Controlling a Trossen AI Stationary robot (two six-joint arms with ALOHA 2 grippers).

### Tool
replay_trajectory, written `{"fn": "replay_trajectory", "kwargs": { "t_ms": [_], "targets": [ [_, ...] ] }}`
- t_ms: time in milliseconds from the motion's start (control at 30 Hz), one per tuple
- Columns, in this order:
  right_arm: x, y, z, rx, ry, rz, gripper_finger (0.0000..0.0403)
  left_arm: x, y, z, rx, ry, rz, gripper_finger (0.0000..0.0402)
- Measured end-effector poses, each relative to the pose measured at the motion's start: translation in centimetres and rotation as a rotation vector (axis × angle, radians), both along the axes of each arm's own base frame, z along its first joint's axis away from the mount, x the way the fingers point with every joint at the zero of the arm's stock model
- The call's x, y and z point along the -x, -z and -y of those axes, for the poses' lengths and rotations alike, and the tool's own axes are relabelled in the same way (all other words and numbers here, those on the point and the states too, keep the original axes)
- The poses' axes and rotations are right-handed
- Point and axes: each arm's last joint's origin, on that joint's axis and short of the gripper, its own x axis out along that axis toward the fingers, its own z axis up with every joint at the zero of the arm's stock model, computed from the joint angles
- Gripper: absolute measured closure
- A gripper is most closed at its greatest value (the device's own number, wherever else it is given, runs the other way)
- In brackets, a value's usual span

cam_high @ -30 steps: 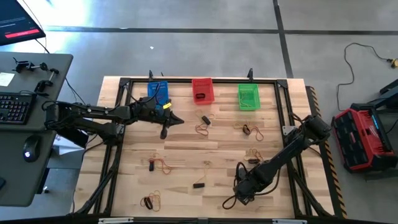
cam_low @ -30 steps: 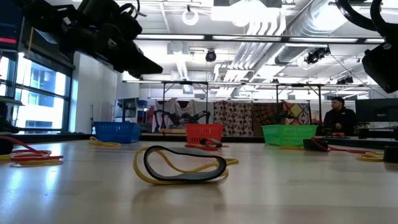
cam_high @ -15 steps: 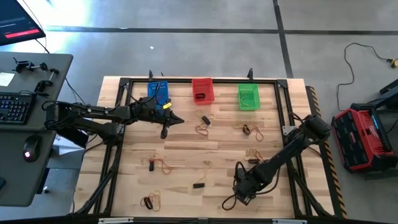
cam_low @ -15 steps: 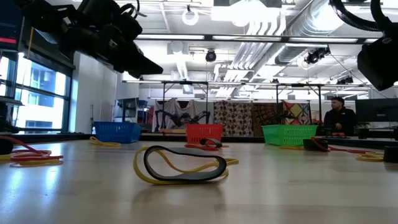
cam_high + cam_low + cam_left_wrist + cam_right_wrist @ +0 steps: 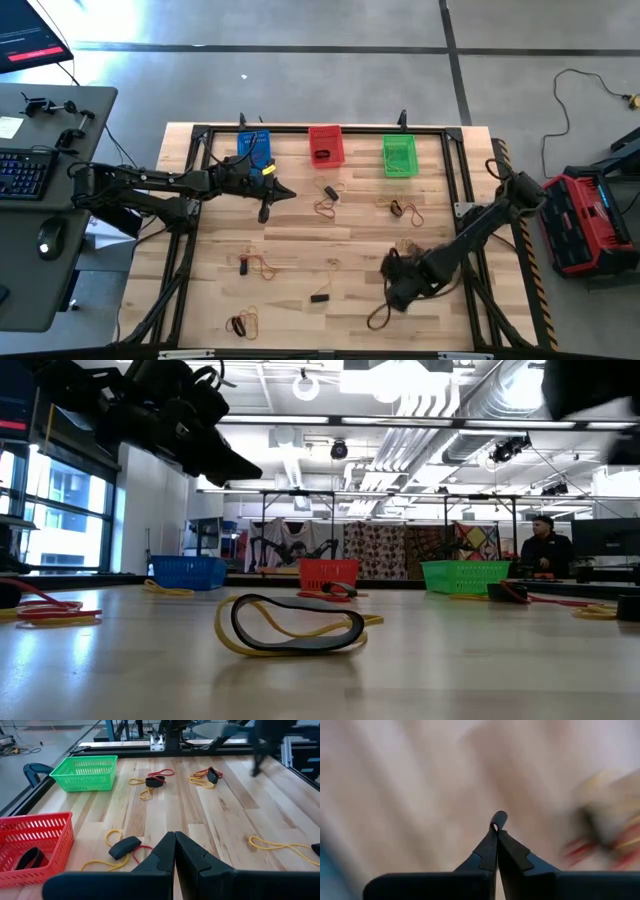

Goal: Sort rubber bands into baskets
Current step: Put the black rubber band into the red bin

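Baskets, blue point(image 5: 253, 146), red point(image 5: 326, 144) and green point(image 5: 399, 155), line the table's point(image 5: 300, 235) upper edge, bands point(image 5: 325, 207) scattered over open wood below. Left gripper point(image 5: 264, 213) hangs clenched, empty, upper left; right gripper point(image 5: 392, 297), lower right, pinches a small dark band point(image 5: 498, 819). No writing is legible.

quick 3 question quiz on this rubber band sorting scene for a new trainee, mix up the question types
1. True or false: the red basket already has a black band lying in it.
2. From above, which basket stands between the other two? A) blue B) red C) green
3. Fill in the blank: the left pincer and the right pincer both have their fingers ____.

Key: 1 true; 2 B; 3 shut
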Motion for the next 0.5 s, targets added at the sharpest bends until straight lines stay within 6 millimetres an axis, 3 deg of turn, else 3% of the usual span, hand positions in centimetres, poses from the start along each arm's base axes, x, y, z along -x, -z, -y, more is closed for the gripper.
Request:
{"fn": "replay_trajectory", "kwargs": {
  "t_ms": [100, 267, 500],
  "targets": [
    [-0.9, -0.1, 2.3, 0.239, -0.020, 0.067, 0.0403, 0.0, 0.0, 0.0, 0.003, -0.001, -0.001, 0.0401],
    [-3.5, -0.5, 7.1, 0.496, 0.033, 0.145, 0.0403, 0.0, 0.1, 0.0, 0.005, -0.001, -0.007, 0.0401],
    [-7.8, -1.1, 14.7, 0.557, 0.084, 0.239, 0.0403, 0.0, 0.1, 0.0, 0.006, -0.001, -0.011, 0.0401]
  ]
}}
